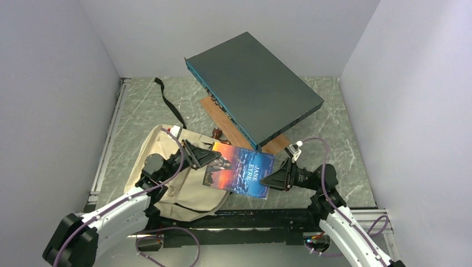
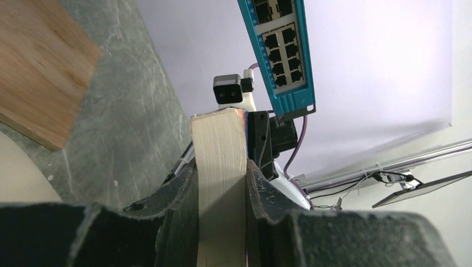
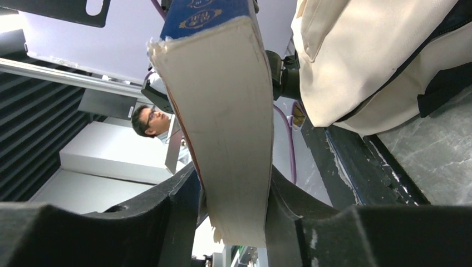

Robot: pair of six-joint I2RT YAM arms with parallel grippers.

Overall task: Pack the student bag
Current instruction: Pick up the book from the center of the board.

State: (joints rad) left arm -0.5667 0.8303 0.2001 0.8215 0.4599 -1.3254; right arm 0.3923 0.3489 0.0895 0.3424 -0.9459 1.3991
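Left gripper (image 1: 209, 157) and right gripper (image 1: 268, 179) are pinching a blue-orange paperback book (image 1: 239, 169). Cream canvas student bag (image 1: 160, 143) is lying at 8 o'clock of left gripper.

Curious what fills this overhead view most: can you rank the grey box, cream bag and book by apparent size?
Largest: grey box, though it is propped up nearer the camera.
Next: student bag, partly covered, so the order of these two is uncertain.
Smallest: book, clearly.
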